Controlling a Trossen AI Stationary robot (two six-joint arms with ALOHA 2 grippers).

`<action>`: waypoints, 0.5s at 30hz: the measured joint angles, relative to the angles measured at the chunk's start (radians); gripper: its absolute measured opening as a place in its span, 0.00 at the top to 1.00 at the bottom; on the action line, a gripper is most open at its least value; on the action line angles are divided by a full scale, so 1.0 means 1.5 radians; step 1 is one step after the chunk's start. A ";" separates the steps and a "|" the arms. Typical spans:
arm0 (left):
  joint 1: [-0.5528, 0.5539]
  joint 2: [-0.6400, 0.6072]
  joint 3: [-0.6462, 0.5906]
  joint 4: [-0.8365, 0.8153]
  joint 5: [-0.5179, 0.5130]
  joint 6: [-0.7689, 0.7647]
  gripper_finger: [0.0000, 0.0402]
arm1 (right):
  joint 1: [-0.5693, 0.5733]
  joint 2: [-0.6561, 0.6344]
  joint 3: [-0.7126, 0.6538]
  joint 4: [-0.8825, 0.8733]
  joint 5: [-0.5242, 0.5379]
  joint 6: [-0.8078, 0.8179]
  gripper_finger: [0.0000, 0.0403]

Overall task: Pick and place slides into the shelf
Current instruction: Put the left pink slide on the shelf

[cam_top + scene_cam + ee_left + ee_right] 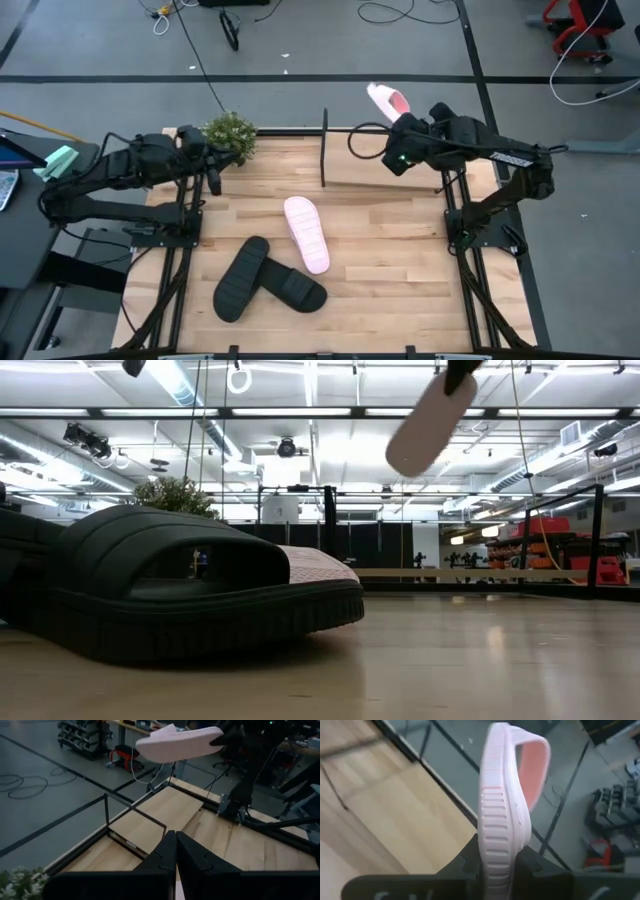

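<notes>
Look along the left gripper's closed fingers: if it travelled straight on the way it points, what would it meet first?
Probably the shelf: the left gripper aims at its wooden board. The pink slide in the right gripper hangs higher, likely above that line; depth is unclear.

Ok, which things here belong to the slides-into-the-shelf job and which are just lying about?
Job:
- pink slide held in the right gripper, lifted above the shelf
- second pink slide on the table
- two black slides, overlapping on the table
- left gripper, jaws shut, empty

Lying about:
- potted plant

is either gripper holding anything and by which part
The right gripper holds a pink slide by one end of its sole. The left gripper is shut and empty.
</notes>
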 joint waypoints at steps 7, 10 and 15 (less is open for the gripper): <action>0.000 0.023 0.000 0.001 0.000 -0.007 0.94 | -0.047 -0.070 -0.181 0.001 -0.003 -0.059 0.85; 0.000 0.027 0.000 0.002 0.000 -0.009 0.93 | -0.047 -0.109 -0.264 0.000 -0.003 -0.055 0.85; 0.000 0.028 0.000 0.009 0.000 -0.009 0.95 | -0.046 -0.166 -0.371 -0.001 0.000 -0.056 0.85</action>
